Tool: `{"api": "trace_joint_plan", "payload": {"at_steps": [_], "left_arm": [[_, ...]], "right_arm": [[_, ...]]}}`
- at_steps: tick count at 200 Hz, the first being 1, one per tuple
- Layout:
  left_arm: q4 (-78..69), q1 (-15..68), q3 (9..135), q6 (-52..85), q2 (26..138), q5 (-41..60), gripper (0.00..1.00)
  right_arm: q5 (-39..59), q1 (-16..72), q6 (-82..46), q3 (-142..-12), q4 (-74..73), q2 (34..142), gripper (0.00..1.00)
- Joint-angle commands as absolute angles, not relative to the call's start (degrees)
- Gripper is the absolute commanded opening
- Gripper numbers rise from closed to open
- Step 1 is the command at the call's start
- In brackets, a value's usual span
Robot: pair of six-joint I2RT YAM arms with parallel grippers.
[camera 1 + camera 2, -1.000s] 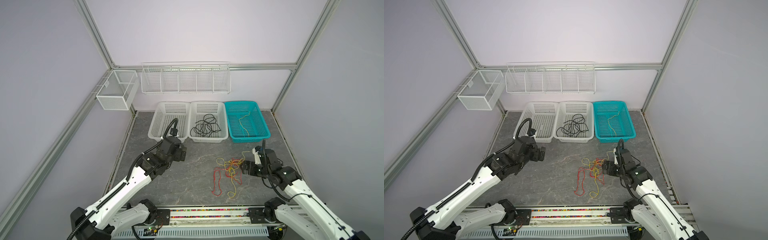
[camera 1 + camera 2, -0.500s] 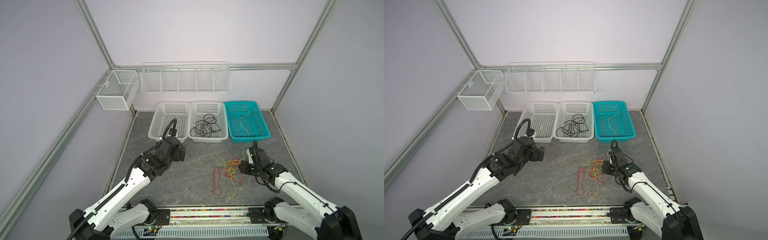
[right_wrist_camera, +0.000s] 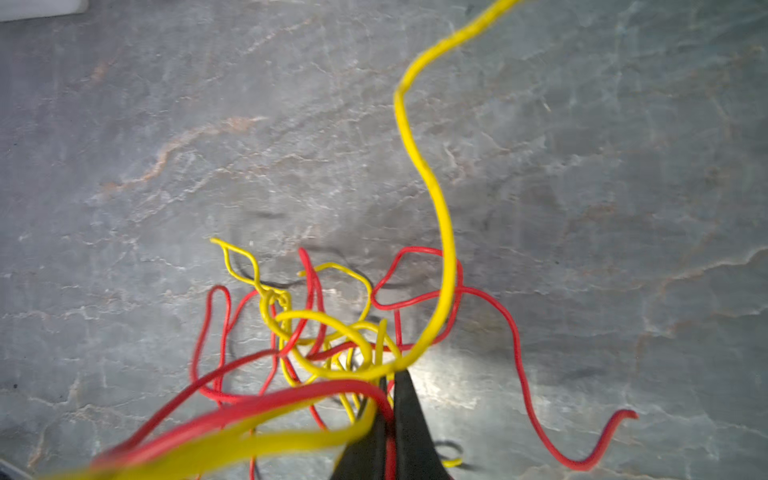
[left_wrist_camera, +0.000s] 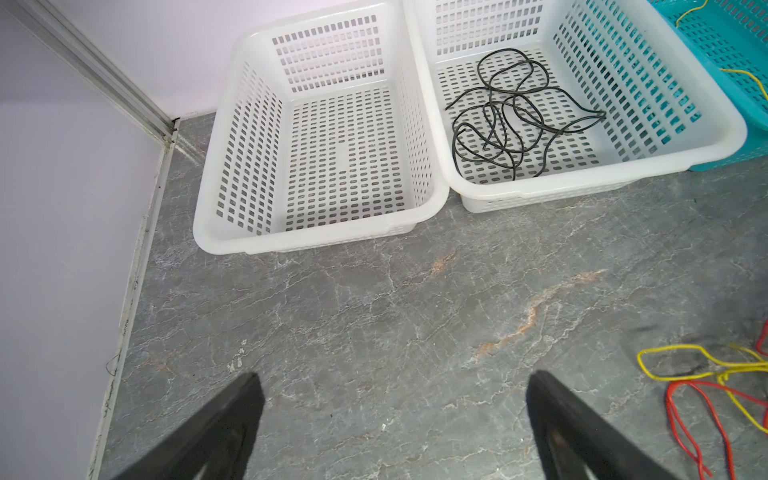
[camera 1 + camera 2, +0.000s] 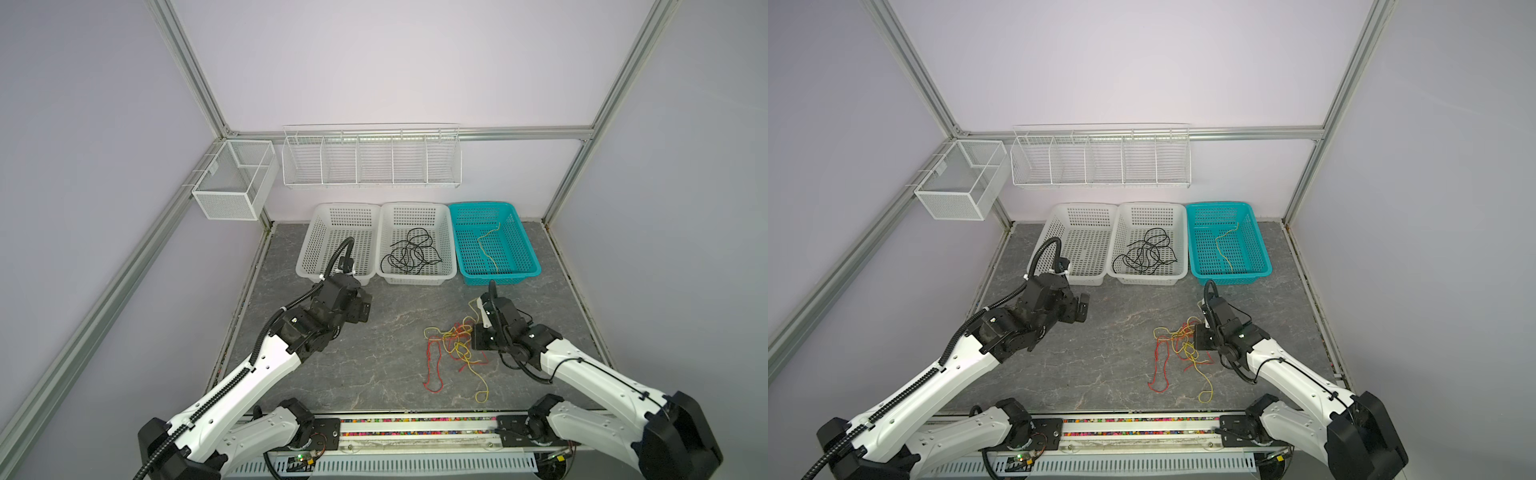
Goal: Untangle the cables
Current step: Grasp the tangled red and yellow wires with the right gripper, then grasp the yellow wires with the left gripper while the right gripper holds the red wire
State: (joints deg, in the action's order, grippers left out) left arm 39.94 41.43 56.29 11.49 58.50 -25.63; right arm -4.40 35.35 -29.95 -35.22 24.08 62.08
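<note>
A tangle of red and yellow cables (image 5: 451, 347) (image 5: 1177, 347) lies on the grey tabletop, right of centre. My right gripper (image 3: 390, 374) sits at the tangle's right edge (image 5: 478, 337), shut on a red strand and a yellow strand (image 3: 432, 199) that loops up from its tips. A black cable (image 5: 409, 253) (image 4: 511, 120) lies coiled in the middle white basket (image 5: 415, 277). One yellow cable (image 5: 488, 245) lies in the teal basket (image 5: 498, 275). My left gripper (image 5: 365, 309) (image 4: 392, 382) hovers open over bare table, left of the tangle, holding nothing.
The left white basket (image 5: 307, 249) (image 4: 216, 232) is empty, just beyond my left gripper. A white wire rack (image 5: 372, 160) and a mesh box (image 5: 232, 178) hang on the walls. The frame rail (image 5: 415, 428) runs along the near edge.
My right gripper has gone from open to shut on the tangle's right edge, and its arm has dropped lower. The left arm has barely shifted and stays open.
</note>
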Motion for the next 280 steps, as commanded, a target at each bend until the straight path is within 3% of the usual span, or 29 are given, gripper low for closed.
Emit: {"api": "trace_joint_plan", "payload": {"at_steps": [1,38,98,118,167,198,217,280], "left_arm": [[40.43,41.48,55.90,10.81,58.20,-25.01,1.00],[39.65,41.53,56.95,11.35,57.37,-18.17,1.00],[27.77,41.58,50.58,25.04,49.91,10.19,0.94],[23.85,41.99,47.60,29.76,48.55,15.01,0.91],[24.54,47.37,46.35,31.93,51.85,12.17,0.84],[29.10,51.61,49.25,29.94,56.11,6.21,0.75],[30.29,52.01,49.58,29.62,57.22,5.17,0.66],[31.33,52.03,49.70,29.97,57.43,2.19,0.51]], "right_arm": [[-8.62,39.88,-28.73,-39.75,25.38,63.44,0.07],[-11.59,46.75,-24.24,-47.28,25.88,67.48,0.07],[-13.54,53.26,-18.59,-56.78,27.86,75.08,0.07],[-13.75,54.12,-18.03,-58.53,28.62,76.99,0.07],[-16.08,57.40,-16.65,-62.05,30.43,80.91,0.07],[-18.49,59.65,-15.74,-63.78,31.88,83.03,0.07],[-19.36,60.61,-15.47,-64.49,32.55,83.58,0.07],[-19.36,63.32,-14.46,-64.91,31.99,82.70,0.07]]}}
